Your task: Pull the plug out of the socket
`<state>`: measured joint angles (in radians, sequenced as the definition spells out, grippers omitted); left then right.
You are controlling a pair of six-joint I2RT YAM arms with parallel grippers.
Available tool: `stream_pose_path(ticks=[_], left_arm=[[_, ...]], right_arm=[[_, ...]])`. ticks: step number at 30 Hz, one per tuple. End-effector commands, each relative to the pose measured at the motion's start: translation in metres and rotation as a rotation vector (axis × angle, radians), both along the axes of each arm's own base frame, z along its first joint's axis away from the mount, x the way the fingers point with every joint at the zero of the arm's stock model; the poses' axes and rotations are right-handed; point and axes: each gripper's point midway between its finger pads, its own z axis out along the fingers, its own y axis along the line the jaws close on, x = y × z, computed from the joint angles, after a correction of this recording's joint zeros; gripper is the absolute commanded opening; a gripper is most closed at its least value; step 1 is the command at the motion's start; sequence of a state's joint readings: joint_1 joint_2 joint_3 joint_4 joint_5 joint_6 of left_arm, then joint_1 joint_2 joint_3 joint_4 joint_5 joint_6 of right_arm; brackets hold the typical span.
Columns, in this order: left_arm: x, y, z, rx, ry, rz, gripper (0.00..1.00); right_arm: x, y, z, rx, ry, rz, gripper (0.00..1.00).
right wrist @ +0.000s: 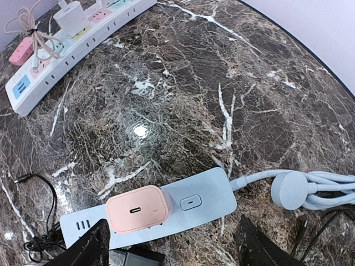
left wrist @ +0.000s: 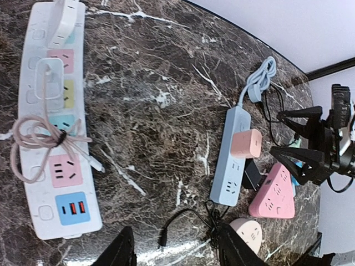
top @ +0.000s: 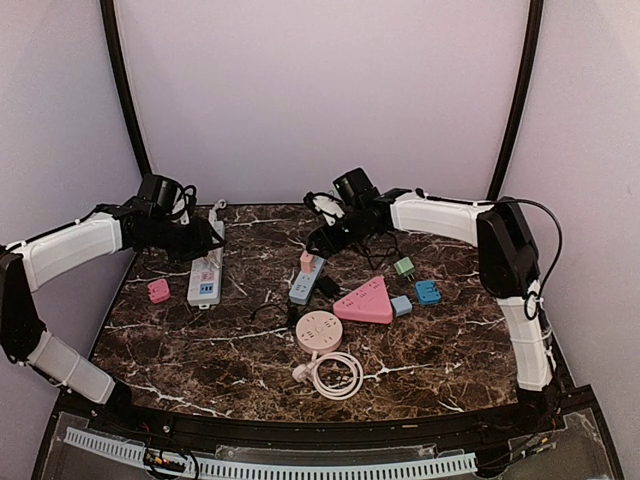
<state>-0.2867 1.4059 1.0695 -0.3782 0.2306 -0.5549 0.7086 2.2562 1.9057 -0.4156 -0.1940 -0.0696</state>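
My right gripper [right wrist: 175, 246] hung just above the blue power strip [right wrist: 216, 194]. Its two fingers [right wrist: 91, 249] were spread wide, one toward each end of the strip, and it had hold of nothing. The pink plug [right wrist: 137, 209] sat in the middle part of this strip, pushed in flat, right beside the strip's button (the small oval port on top of the plug faced up to my wrist camera). Both fingers were apart from the plug. The strip's cord [right wrist: 333, 185] came out of one end and lay bundled there.

My left gripper [left wrist: 177, 249] was over the left part of the marble table [top: 200, 350], near the white power strip [left wrist: 39, 213]. Its fingers [left wrist: 122, 252] were apart as well, and between them I saw only the table top and a thin black cable [left wrist: 183, 219]. On the white strip lay a tied beige cable [left wrist: 39, 138], and a white charger [left wrist: 62, 22] stood in its far end.

In the top view, a pink triangular socket [top: 365, 302] and a round pink one [top: 318, 330] lay near the blue strip, on the side toward me.
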Motion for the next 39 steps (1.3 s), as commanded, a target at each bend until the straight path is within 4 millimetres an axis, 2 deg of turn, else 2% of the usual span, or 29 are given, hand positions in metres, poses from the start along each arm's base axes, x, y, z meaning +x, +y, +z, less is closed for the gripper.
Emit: stream_pose_path(ticks=[1, 7, 18, 27, 30, 33, 39], left_arm=[[-0.011, -0.034, 0.01, -0.111, -0.011, -0.096, 0.5], [-0.02, -0.051, -0.002, -0.133, 0.017, -0.149, 0.5], [-0.026, -0.062, -0.013, -0.167, 0.037, -0.17, 0.5], [-0.028, -0.07, -0.019, -0.18, 0.051, -0.187, 0.5], [-0.028, -0.071, -0.019, -0.185, 0.051, -0.19, 0.5], [-0.027, -0.073, -0.02, -0.19, 0.053, -0.193, 0.5], [-0.025, -0.08, -0.024, -0.224, 0.063, -0.2, 0.5]], right_arm=[[-0.006, 0.016, 0.005, 0.031, -0.047, 0.173, 0.75], [-0.009, 0.021, -0.008, 0.015, -0.008, 0.247, 0.77], [-0.016, 0.021, -0.029, -0.023, 0.033, 0.278, 0.7], [-0.02, 0.031, -0.047, -0.049, 0.039, 0.3, 0.65], [-0.019, 0.031, -0.047, -0.05, 0.035, 0.294, 0.62], [-0.018, 0.031, -0.046, -0.045, 0.03, 0.286, 0.56], [-0.023, 0.039, -0.046, -0.037, 0.027, 0.248, 0.33]])
